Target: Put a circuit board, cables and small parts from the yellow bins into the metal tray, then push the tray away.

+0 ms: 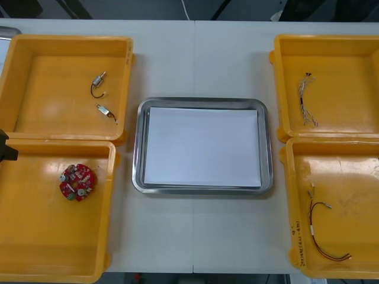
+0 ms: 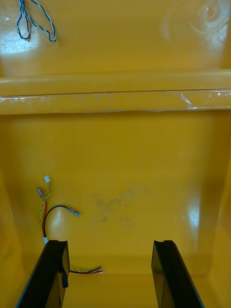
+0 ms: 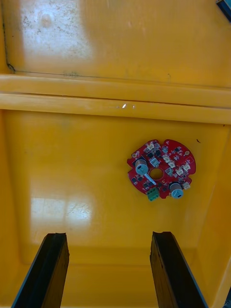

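On light desk, resting metal tray, white inside, between yellow bins. Hovering left gripper, released, over red circuit board in near left bin. Hanging right gripper, released, above red and yellow cable in near right bin.

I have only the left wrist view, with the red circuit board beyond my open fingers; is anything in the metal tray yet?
Observer: No, the metal tray holds nothing on its white inside.
Operator: Thank you. Where is the right gripper?
Observer: The right gripper hangs open over the near right yellow bin, with a red and yellow cable by one finger.
Operator: And the small metal parts?
Observer: Two small metal parts lie in the far left yellow bin.
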`<state>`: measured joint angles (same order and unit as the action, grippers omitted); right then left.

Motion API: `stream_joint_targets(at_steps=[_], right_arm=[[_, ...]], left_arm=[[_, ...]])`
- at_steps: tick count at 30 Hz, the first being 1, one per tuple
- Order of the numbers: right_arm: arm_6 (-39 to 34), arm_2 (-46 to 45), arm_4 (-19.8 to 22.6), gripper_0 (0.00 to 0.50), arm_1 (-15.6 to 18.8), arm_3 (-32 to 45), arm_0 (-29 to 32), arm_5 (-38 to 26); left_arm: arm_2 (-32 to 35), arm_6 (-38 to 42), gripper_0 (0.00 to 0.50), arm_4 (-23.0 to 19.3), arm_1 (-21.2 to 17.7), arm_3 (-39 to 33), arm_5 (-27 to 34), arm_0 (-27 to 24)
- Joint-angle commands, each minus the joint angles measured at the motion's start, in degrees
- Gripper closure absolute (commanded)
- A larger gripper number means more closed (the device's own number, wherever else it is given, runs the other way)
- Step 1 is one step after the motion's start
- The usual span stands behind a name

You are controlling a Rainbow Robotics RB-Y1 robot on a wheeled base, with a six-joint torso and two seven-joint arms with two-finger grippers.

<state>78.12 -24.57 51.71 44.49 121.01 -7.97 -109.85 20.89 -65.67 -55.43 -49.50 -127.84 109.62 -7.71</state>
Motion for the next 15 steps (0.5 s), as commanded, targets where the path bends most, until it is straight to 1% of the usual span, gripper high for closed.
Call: stream_joint_targets(at_steps=[1,15], right_arm=[[-0.8,-0.5,0.4,0.000,2.3,0.3,0.6,-0.2],[-0.8,-0.5,0.4,0.000,2.3,0.3,0.6,-0.2]], left_arm=[[2.0,-5.9,0.000,-0.3,-2.4,-1.6,0.4,1.1],[2.0,-5.9,0.000,-0.3,-2.4,-1.6,0.4,1.1]])
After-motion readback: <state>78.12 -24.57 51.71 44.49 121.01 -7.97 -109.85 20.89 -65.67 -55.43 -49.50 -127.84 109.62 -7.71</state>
